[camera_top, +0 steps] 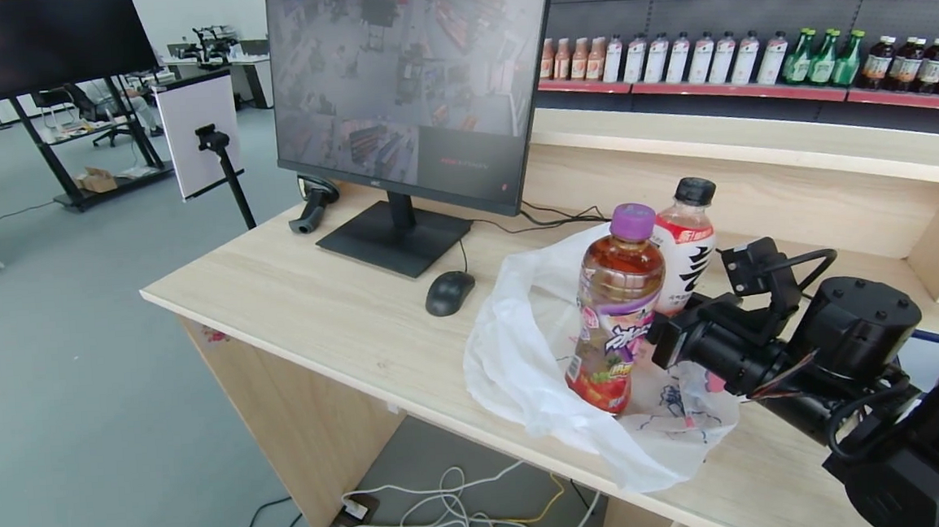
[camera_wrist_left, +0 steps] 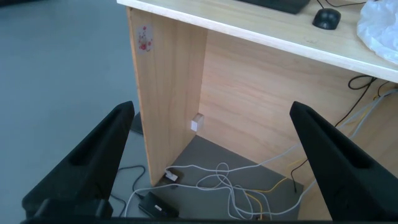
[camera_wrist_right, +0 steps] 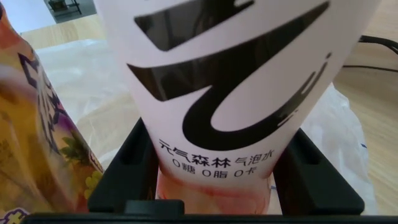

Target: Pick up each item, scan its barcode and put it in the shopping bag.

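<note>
your right gripper [camera_wrist_right: 217, 177] clamps the white bottle [camera_top: 685, 249] at the bag [camera_top: 507, 351]; left gripper [camera_wrist_left: 211, 163] fingers stand apart.

- I see a light wooden surface [camera_top: 292, 299] with a solid side panel, standing on a grey floor.
- Monitor [camera_top: 410, 88] upright on a flat black foot, screen lit with dim camera footage.
- Black mouse [camera_top: 449, 292] just in front of the monitor's foot, its cord running back toward it.
- Loose white, yellow and black cables [camera_top: 444, 509] tangled on the floor under the surface.
- Behind: red-edged shelves [camera_top: 752, 87] lined with upright drink bottles.
- Far left: large dark screen [camera_top: 32, 46] on a black stand; white panel [camera_top: 199, 133] and black pole [camera_top: 228, 180] nearby.
</note>
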### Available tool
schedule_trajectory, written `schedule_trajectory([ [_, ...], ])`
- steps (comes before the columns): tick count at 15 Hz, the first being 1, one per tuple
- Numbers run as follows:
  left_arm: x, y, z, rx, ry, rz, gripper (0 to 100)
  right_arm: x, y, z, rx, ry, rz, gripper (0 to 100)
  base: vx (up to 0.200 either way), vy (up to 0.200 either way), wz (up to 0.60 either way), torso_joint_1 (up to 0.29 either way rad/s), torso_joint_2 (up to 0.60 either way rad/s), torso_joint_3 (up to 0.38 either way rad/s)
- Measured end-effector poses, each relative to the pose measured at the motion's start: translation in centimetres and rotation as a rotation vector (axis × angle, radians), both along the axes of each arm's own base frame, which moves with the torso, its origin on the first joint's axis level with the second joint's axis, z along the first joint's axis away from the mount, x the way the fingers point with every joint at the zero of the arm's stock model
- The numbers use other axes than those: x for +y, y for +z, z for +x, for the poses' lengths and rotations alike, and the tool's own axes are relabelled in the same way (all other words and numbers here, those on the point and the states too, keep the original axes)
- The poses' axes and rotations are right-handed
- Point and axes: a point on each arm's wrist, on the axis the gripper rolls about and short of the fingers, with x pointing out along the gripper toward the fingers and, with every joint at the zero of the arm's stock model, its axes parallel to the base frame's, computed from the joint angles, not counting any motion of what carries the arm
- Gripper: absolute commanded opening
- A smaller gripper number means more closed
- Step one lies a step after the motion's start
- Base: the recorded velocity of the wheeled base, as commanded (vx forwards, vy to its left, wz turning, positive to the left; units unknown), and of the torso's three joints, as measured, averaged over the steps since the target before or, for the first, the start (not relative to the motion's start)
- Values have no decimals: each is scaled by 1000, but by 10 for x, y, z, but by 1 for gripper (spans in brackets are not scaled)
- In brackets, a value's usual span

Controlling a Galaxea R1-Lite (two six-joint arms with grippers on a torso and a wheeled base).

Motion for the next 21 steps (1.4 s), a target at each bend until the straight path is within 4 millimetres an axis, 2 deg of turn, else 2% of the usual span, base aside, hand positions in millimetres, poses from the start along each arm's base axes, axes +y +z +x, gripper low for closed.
schedule_trajectory([
  [16,0,0,0,0,0,0,100,6,-2,-2,-47,17,-96,0,0,0,0,0,0,0],
  [21,0,0,0,0,1,0,100,13,-2,-5,-65,40,-128,0,0,0,0,0,0,0],
])
